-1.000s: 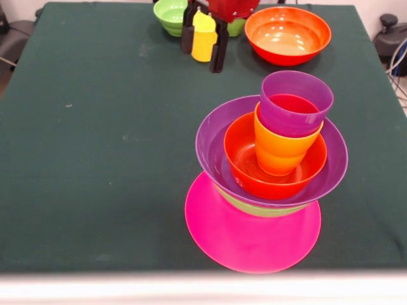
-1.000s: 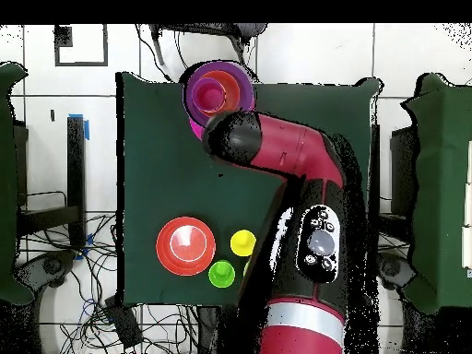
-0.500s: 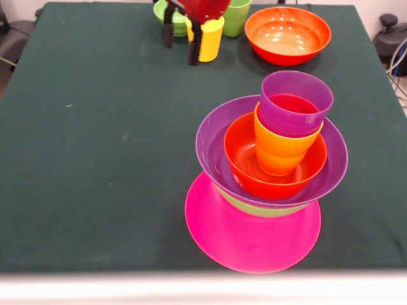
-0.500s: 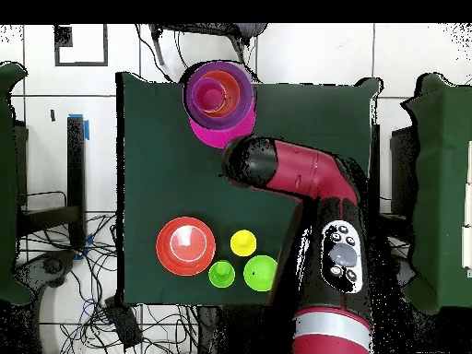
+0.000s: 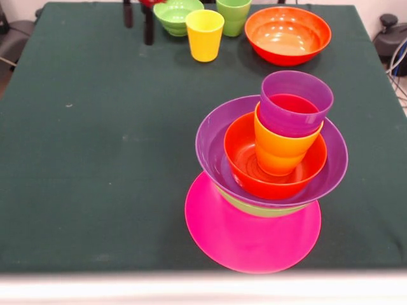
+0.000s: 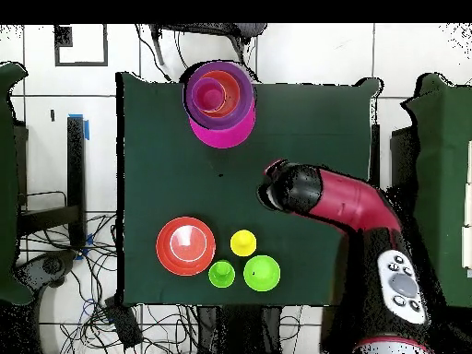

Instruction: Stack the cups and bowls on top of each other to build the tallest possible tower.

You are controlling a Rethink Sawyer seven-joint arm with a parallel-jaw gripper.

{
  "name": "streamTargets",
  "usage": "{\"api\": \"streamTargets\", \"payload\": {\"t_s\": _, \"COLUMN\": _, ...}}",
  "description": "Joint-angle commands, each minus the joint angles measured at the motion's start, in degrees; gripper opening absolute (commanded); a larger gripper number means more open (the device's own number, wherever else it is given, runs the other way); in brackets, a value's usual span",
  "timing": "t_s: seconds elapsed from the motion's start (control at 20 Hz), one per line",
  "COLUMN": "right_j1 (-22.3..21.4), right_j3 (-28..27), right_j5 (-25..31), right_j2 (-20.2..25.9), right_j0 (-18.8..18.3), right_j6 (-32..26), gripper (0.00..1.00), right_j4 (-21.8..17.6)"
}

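Table covered in dark green cloth carries everything in both views, and no brand, label or writing can be read on any item. Next in size, the red and black arm reaches over one side of the table in the overhead view; in the front view only two dark fingertips of its gripper show at the top edge, standing apart with nothing between them, well away from the loose cups.

Near the front edge stands the tower. Its base is the large glossy pink plate, lying flat. On that sits the light green bowl, only a sliver of it showing, then the wide purple bowl, then an orange-red bowl nested inside it. The orange plastic cup stands in that bowl, and the purple cup sits in the orange one, tilted a little.

Along the far edge, the second orange-red bowl lies alone at one end. Beside it stands the light green tapered cup, then the small ribbed green bowl, with the yellow cup upright just in front of those two.
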Motion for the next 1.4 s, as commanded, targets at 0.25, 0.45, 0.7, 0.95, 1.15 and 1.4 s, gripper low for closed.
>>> {"api": "streamTargets", "payload": {"t_s": 0.25, "right_j1": -1.20, "right_j3": 12.68, "right_j5": -1.09, "right_j2": 15.34, "right_j0": -11.05, "right_j6": -22.32, "gripper": 1.00, "right_j4": -9.31}}
{"api": "streamTargets", "payload": {"t_s": 0.45, "right_j1": -0.75, "right_j3": 16.84, "right_j5": -3.65, "right_j2": 17.91, "right_j0": -13.90, "right_j6": -20.76, "gripper": 1.00, "right_j4": -11.31}}
{"api": "streamTargets", "payload": {"t_s": 0.7, "right_j1": 1.71, "right_j3": 20.05, "right_j5": -10.50, "right_j2": 18.30, "right_j0": -15.20, "right_j6": -16.11, "gripper": 1.00, "right_j4": -15.08}}
{"api": "streamTargets", "payload": {"t_s": 0.95, "right_j1": 2.88, "right_j3": 22.23, "right_j5": -14.37, "right_j2": 18.10, "right_j0": -15.37, "right_j6": -11.89, "gripper": 1.00, "right_j4": -17.43}}
{"api": "streamTargets", "payload": {"t_s": 1.15, "right_j1": 2.37, "right_j3": 23.39, "right_j5": -16.36, "right_j2": 17.58, "right_j0": -14.84, "right_j6": -9.77, "gripper": 1.00, "right_j4": -18.62}}
{"api": "streamTargets", "payload": {"t_s": 1.4, "right_j1": 2.73, "right_j3": 23.71, "right_j5": -16.47, "right_j2": 17.87, "right_j0": -14.71, "right_j6": -8.97, "gripper": 1.00, "right_j4": -18.79}}
